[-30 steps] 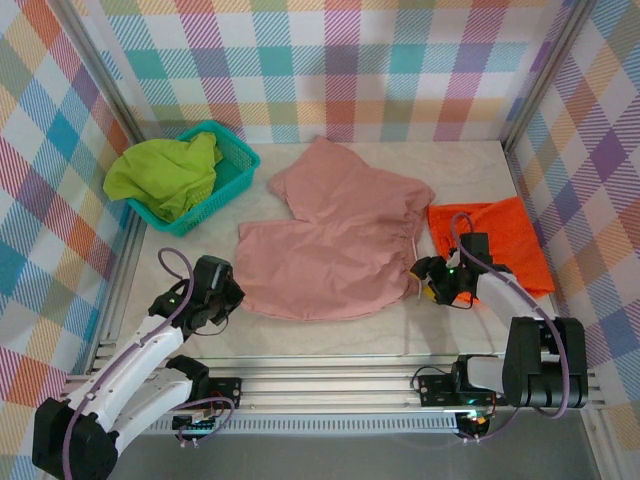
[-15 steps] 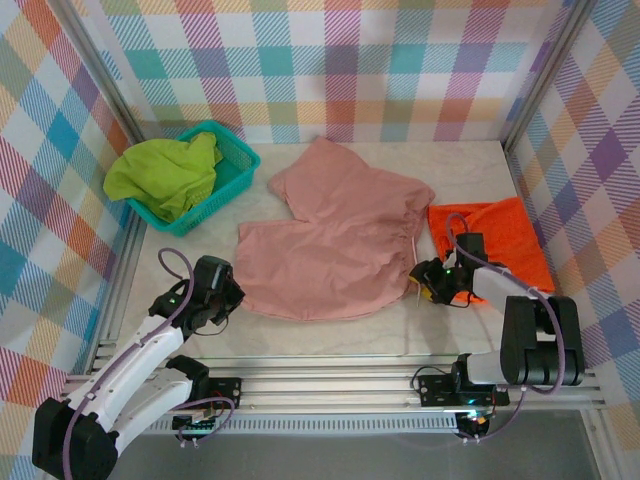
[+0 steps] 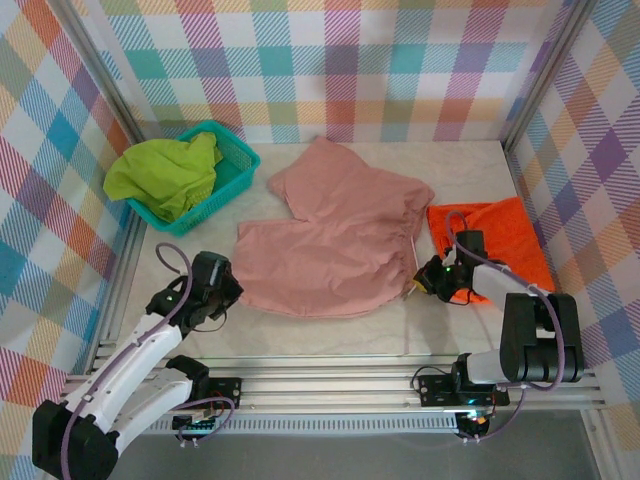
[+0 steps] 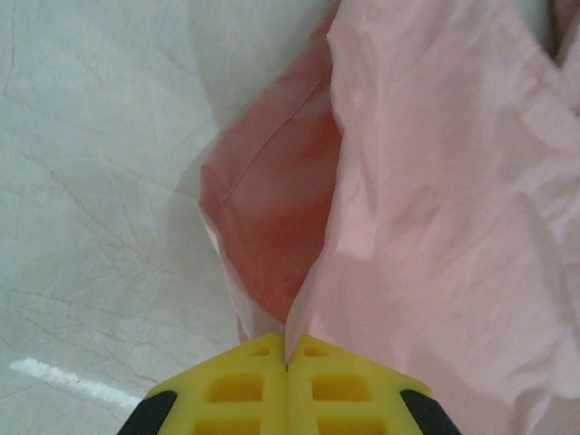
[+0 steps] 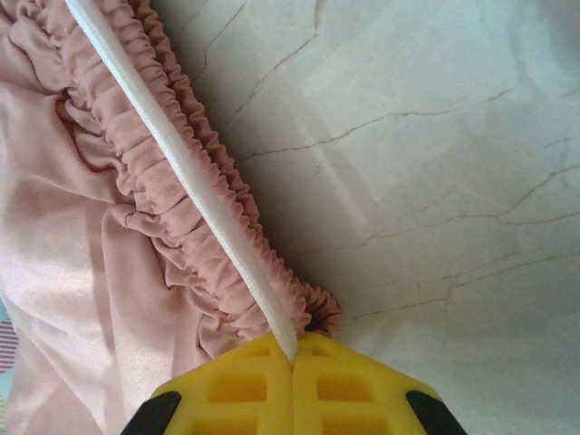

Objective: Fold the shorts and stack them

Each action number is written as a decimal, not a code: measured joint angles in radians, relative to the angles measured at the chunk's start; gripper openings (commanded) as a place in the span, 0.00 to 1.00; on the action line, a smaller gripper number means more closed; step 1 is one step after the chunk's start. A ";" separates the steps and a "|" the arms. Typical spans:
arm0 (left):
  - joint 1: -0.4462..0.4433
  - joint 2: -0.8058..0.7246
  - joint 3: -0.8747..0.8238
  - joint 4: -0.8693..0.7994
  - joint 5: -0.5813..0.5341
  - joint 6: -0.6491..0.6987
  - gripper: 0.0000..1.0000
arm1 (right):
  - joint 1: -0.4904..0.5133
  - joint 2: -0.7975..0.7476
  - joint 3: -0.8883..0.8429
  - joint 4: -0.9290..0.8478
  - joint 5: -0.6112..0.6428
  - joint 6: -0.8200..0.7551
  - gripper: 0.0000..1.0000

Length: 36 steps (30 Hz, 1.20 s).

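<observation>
The dusty pink shorts lie spread in the middle of the table. My left gripper is shut on their near-left hem corner; in the left wrist view the pink fabric runs straight into the closed yellow jaws of the left gripper. My right gripper is shut at the gathered waistband, with the white drawstring pinched in the right gripper. The orange shorts lie flat behind the right arm. The lime green shorts are bunched in the basket.
A teal mesh basket stands at the back left. Metal frame rails and checked walls close in the table on three sides. Bare marble-look tabletop runs along the near edge in front of the pink shorts.
My right gripper has closed on the drawstring at the waistband's edge. The left gripper stays shut on the hem and has shifted slightly away from the near edge.
</observation>
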 measured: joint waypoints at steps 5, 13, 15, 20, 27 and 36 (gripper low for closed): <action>0.030 -0.012 0.092 -0.026 -0.027 0.047 0.00 | 0.000 -0.060 0.048 -0.065 -0.002 -0.028 0.00; 0.044 -0.035 0.256 -0.145 -0.082 0.128 0.00 | 0.000 -0.240 0.123 -0.192 -0.059 -0.070 0.00; 0.044 -0.041 0.314 -0.183 -0.100 0.150 0.00 | 0.008 -0.273 0.141 -0.230 -0.083 -0.085 0.00; 0.044 -0.046 0.489 -0.274 -0.150 0.206 0.00 | 0.061 -0.344 0.202 -0.320 -0.129 -0.106 0.00; 0.045 -0.022 0.771 -0.379 -0.221 0.284 0.00 | 0.141 -0.418 0.312 -0.403 -0.155 -0.108 0.00; 0.046 0.121 0.895 -0.356 -0.230 0.338 0.00 | 0.199 -0.441 0.381 -0.478 -0.064 -0.084 0.00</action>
